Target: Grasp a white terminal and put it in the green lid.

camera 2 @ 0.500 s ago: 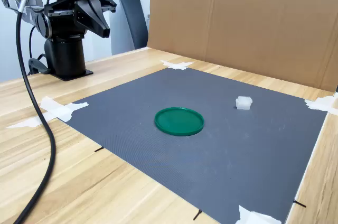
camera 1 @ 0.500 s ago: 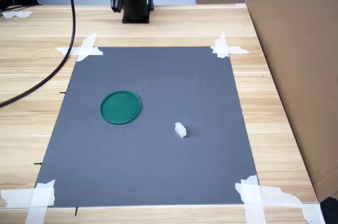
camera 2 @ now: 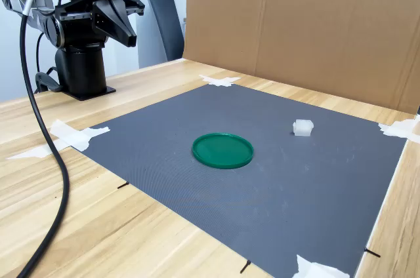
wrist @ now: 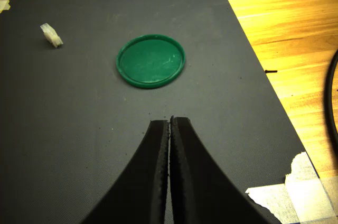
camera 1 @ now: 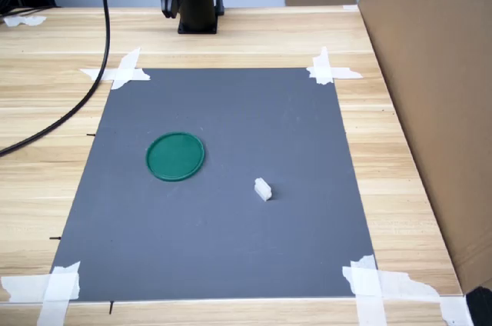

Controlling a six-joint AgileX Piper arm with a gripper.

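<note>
The gripper point(wrist: 170, 123) is hanging with ribbed black fingers pressed together (holding nothing), above the bare wood beside a finely textured grey mat point(wrist: 79, 129) bearing a smooth round green lid point(wrist: 151, 61) and a stepped white terminal point(wrist: 52, 35).

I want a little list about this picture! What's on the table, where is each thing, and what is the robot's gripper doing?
white terminal: lying on the gray mat, apart from the lid, toward the first exterior view's right of it
green lid: flat on the mat, nothing in it
gray mat: taped to the wooden table at its corners
gripper: shut, holding nothing, up above the bare wood near the arm's base
cardboard: standing along one table edge
</note>
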